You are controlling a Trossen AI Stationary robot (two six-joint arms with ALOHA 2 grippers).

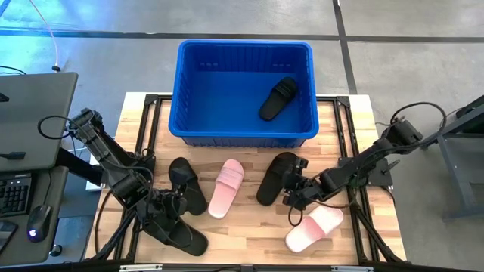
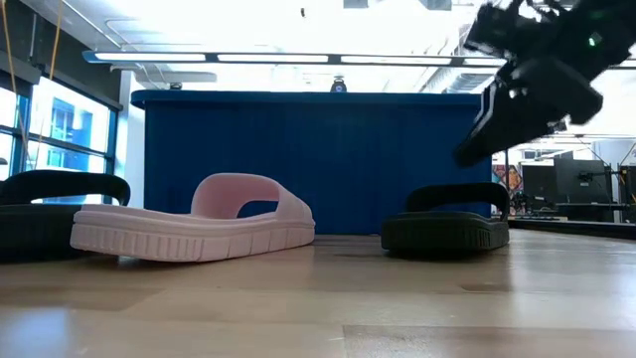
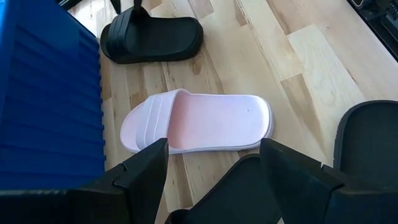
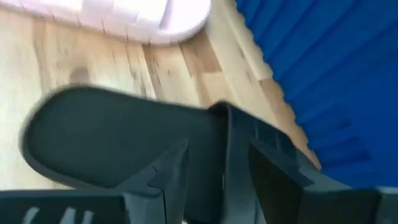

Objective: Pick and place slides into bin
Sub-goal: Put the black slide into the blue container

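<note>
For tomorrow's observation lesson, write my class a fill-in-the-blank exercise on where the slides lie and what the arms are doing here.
1. The blue bin already holds ____ black slide.
2. ____ pale pink slides lie on the wooden table.
3. The right gripper hovers by a slide coloured ____.
4. The left gripper has its jaws ____.

Missing words: one; two; black; open

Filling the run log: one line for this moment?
bin: one black slide inside | right gripper: at black slide | left gripper: open, near black slides
</note>
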